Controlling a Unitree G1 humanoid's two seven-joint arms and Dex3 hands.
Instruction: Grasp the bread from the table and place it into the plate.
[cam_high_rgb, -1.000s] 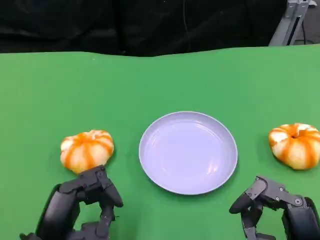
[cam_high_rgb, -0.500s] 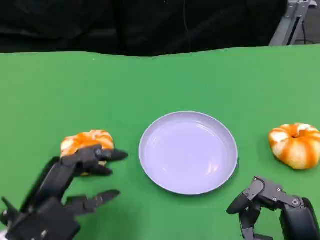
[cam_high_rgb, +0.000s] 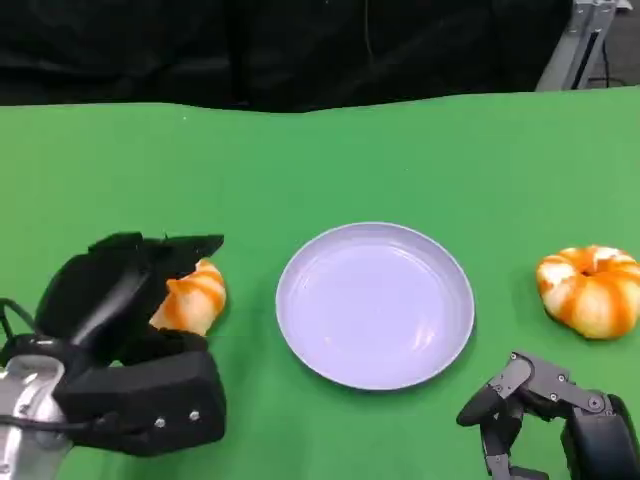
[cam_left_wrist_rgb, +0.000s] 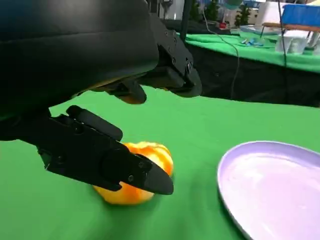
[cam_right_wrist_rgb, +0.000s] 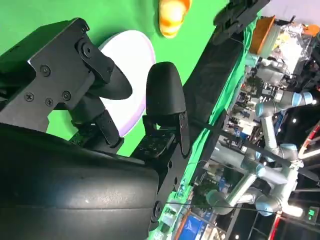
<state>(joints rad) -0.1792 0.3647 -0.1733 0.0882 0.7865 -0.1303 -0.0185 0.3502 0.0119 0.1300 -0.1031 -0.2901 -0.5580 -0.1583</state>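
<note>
Two orange-and-white striped breads lie on the green table, one on each side of the lilac plate. My left hand hovers over the left bread and hides most of it. In the left wrist view this bread lies between the thumb in front and the fingers spread above; nothing grips it. The right bread lies free. My right hand hovers at the front right with its fingers loosely bent and holds nothing. The right wrist view shows the plate and a bread.
The green cloth ends at a black backdrop behind. A metal stand rises at the back right. Open green cloth lies between the plate and the table's far edge.
My left hand has swung forward over the left bread, now covering most of it. The right hand, the plate and the right bread have stayed put.
</note>
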